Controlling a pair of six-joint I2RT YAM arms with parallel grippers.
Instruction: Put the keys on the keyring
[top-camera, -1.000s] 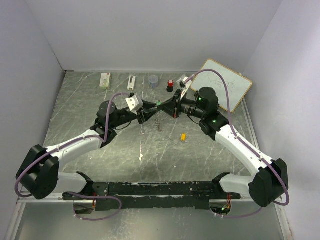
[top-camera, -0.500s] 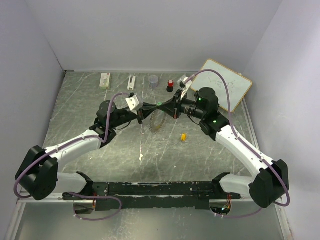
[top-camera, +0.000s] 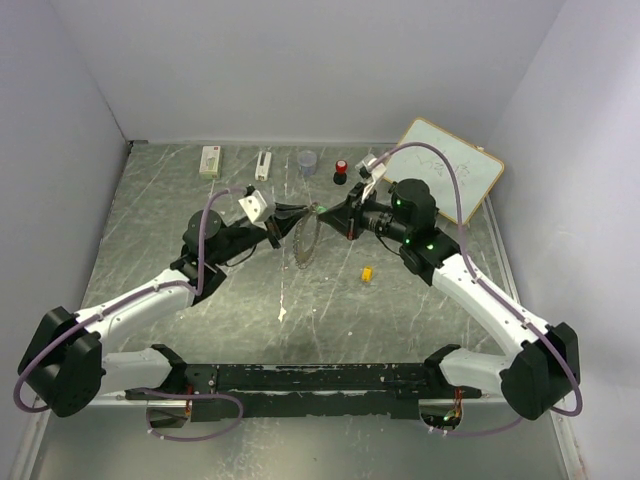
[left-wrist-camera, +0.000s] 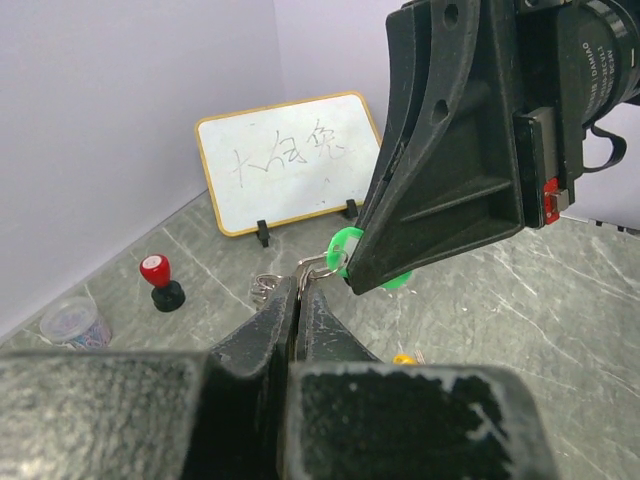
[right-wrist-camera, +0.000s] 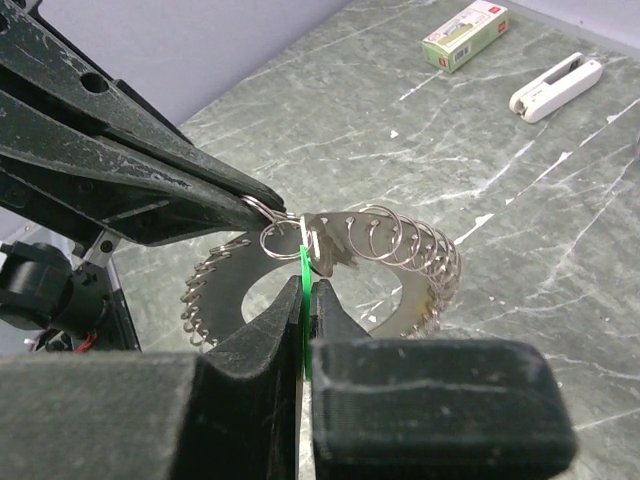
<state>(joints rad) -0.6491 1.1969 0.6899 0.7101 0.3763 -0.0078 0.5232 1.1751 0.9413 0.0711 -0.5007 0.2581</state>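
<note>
Keyring (right-wrist-camera: 410, 255) was up off the bench (top-camera: 200, 290), hanging between the two grippers on the arm-base side of the red-topped knob (top-camera: 341, 172), near it.

Change over the last second: the left gripper (left-wrist-camera: 298, 300) went from partly apart to fully together, and ended up pinching one small wire loop at the keyring's rim. The left arm also pulled back a bit toward its own side, away from the knob. The keyring swung from edge-on through a tilt to hanging slanted below the pinch.

The right gripper (right-wrist-camera: 305, 290) did not change: jaws together, clamped on the green key (left-wrist-camera: 347, 243), which showed edge-on in the right wrist view. The green key's hole end sat right against the pinched loop. In the left wrist view the loop was either touching the green eye or just inside it, can't tell which.

The yellow key (top-camera: 367, 272) lay on the bench, further from the knob than the keyring and on the right arm's side, untouched.

Meaning: the re-grip looked finished, so the keyring was steadied for threading. Judged step was working the green key onto the loop, not confirmed on yet. Task was probably less than half done, with the yellow key still to do. Risk: the loop was thin and the pinch small, so the keyring could twist or slip if the right gripper pushed the key in.
</note>
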